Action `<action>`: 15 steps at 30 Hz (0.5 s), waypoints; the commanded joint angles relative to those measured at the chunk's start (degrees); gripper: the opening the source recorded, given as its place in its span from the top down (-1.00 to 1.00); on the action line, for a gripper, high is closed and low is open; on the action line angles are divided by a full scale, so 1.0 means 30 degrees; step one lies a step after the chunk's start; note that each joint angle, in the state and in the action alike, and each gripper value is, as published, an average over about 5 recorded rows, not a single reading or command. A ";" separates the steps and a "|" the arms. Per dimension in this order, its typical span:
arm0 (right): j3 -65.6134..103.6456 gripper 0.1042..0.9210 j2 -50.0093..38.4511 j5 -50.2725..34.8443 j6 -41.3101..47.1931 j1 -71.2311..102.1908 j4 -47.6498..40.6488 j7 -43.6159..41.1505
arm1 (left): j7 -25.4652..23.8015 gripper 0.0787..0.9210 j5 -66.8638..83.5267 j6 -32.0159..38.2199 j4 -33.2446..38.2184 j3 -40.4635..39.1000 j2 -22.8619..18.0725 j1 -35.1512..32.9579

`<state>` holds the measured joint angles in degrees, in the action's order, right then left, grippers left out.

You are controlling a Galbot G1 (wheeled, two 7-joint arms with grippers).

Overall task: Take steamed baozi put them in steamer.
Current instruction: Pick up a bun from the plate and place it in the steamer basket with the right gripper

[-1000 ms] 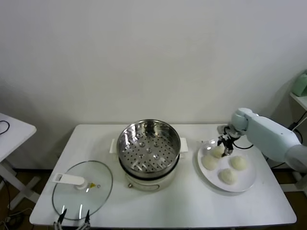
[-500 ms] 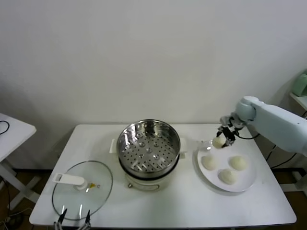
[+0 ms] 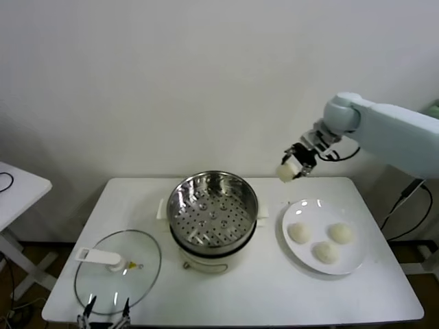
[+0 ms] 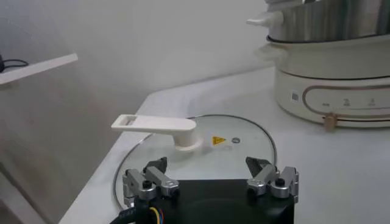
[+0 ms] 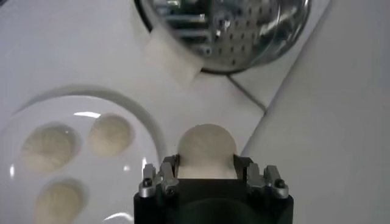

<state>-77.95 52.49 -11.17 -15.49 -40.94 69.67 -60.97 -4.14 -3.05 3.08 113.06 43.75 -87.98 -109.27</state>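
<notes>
- Carrying one baozi clamped in its jaws, the right gripper has risen off the plate toward the steamer, which holds none yet.
- Three buns remain plated.
- Left gripper waits, jaws apart, over the lid.

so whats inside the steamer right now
No buns yet. The steamer shows only its bare perforated bottom; the near wall hides a strip of it. The right gripper holds one baozi in the air, beside it. Three others sit on the plate.
</notes>
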 commanded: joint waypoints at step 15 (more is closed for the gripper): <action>-0.0170 -0.24 0.7483 0.4138 -0.5873 0.1300 -0.1239 0.1164 | -0.0072 -0.77 0.0040 -0.0099 0.0108 0.0123 -0.0024 0.0189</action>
<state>-78.64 67.08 -5.69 -28.26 -41.09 68.79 -58.55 -4.34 -2.97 2.81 113.38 44.14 -88.03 -108.71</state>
